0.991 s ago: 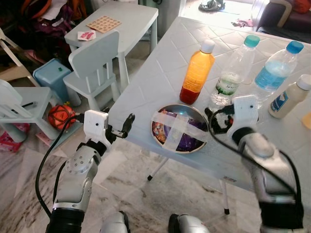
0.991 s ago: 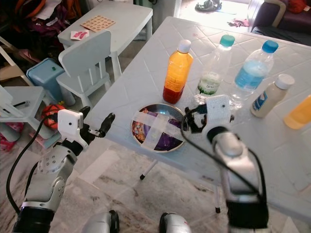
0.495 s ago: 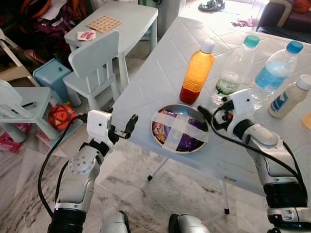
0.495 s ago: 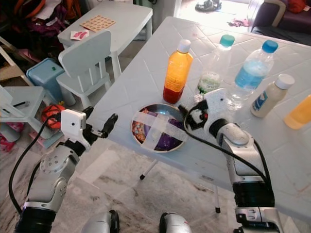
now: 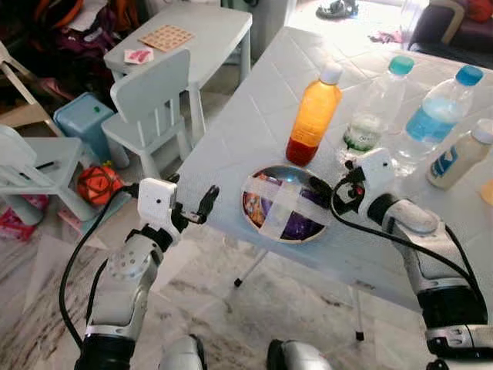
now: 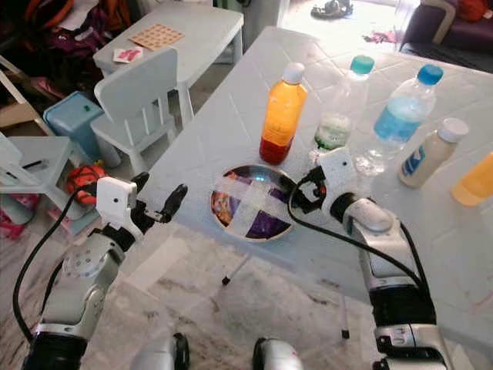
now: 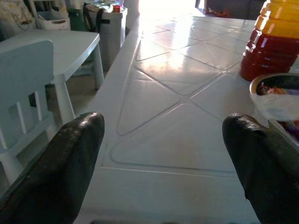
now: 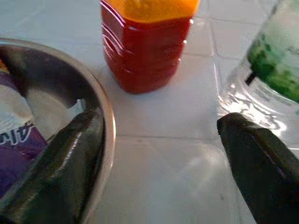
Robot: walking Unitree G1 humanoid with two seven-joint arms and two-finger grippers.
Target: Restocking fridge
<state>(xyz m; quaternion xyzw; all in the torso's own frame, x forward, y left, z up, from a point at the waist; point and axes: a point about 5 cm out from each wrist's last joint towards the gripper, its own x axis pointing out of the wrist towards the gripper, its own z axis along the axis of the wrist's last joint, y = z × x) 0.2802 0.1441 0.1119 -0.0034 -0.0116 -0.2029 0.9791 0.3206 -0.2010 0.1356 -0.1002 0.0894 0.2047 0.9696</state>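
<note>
A metal bowl [image 5: 285, 203] crossed with tape, a purple packet inside, sits near the front edge of the white table [image 5: 246, 123]. Behind it stand an orange juice bottle [image 5: 312, 116], a clear bottle with a green label [image 5: 373, 104], a blue-labelled water bottle [image 5: 441, 114] and a white bottle [image 5: 459, 154]. My right gripper [image 5: 330, 187] is open at the bowl's right rim; in the right wrist view one finger [image 8: 56, 172] lies over the rim and the other finger [image 8: 261, 163] by the clear bottle [image 8: 275, 65]. My left gripper [image 5: 192, 210] is open at the table's left edge.
Left of the table stand a small white children's table [image 5: 192, 35] and chair [image 5: 154, 100]. A blue tub [image 5: 81, 119], a red ball [image 5: 94, 183] and another white chair [image 5: 31, 162] sit on the floor beyond them. A table leg [image 5: 250, 268] slants below the table.
My right gripper has moved left and forward from beside the clear bottle to the bowl's right rim. The left gripper has stayed at the table edge.
</note>
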